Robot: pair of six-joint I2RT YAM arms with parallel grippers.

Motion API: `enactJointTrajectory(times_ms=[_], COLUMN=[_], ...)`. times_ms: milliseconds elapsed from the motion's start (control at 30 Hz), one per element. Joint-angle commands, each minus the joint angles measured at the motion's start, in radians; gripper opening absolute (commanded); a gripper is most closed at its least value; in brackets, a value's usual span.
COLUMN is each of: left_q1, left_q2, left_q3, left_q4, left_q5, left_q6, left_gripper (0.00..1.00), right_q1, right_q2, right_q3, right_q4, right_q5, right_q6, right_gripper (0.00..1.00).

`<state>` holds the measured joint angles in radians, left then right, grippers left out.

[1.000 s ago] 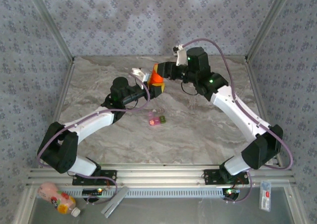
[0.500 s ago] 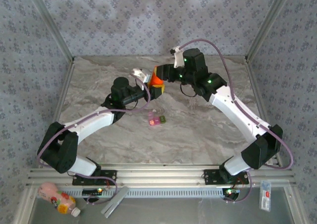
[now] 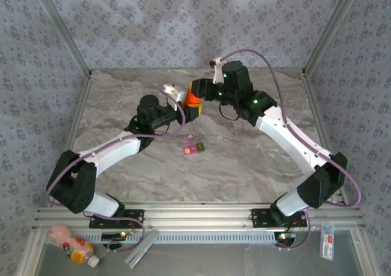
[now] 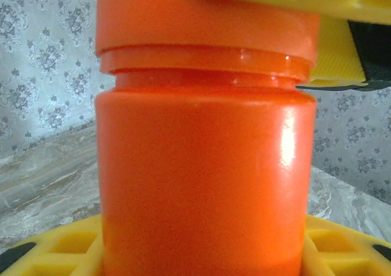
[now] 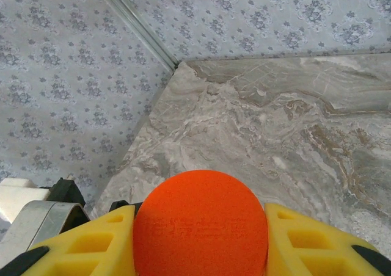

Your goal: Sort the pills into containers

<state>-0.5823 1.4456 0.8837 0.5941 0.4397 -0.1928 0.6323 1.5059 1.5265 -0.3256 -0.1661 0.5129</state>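
A small orange bottle (image 3: 191, 98) hangs above the back middle of the table, held between both arms. My left gripper (image 3: 185, 107) is shut on its body (image 4: 201, 184), with yellow fingers (image 4: 52, 251) on either side at the bottom. My right gripper (image 3: 198, 90) is shut on the bottle's orange cap (image 5: 200, 224) from above, one yellow finger (image 5: 85, 248) on each side. That cap (image 4: 201, 13) still sits on the bottle's neck. The containers (image 3: 193, 147), a joined pink and green pill case, lie on the table in front of the bottle. The pills are out of view.
The marble table (image 3: 244, 160) is walled by patterned panels, with metal posts at the corners (image 3: 321, 44). In front of the arm bases lie a pink drink bottle (image 3: 70, 244), a grey strip (image 3: 142, 247) and a white packet (image 3: 328, 242).
My right wrist has shifted a little to the left and turned above the bottle. The left arm and the bottle have stayed where they were.
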Motion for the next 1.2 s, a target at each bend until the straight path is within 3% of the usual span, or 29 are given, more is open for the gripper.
enactJointTrajectory(times_ms=[0,433,700,900,1167], left_q1=[0.003,0.004,0.004,0.004,0.016], left_q2=[-0.016,-0.005,0.005,0.002,-0.009], left_q3=[0.065,0.060,0.059,0.056,0.071], left_q4=[0.129,0.117,0.117,0.102,0.065], left_q5=[-0.015,-0.030,-0.027,-0.005,0.153], left_q6=[-0.003,-0.005,-0.006,0.003,0.007], left_gripper=[0.00,0.00,0.00,0.00,0.00], right_q1=[0.037,0.000,-0.039,-0.118,-0.317], right_q2=[0.036,-0.014,-0.091,-0.196,-0.170], right_q3=[0.004,0.063,0.042,-0.011,0.027], right_q4=[-0.112,-0.162,-0.116,-0.045,-0.090], right_q5=[-0.015,-0.031,-0.106,-0.253,-0.621], right_q6=[0.033,-0.011,-0.038,-0.069,-0.202], right_gripper=[0.29,0.61,0.81,0.86,0.84])
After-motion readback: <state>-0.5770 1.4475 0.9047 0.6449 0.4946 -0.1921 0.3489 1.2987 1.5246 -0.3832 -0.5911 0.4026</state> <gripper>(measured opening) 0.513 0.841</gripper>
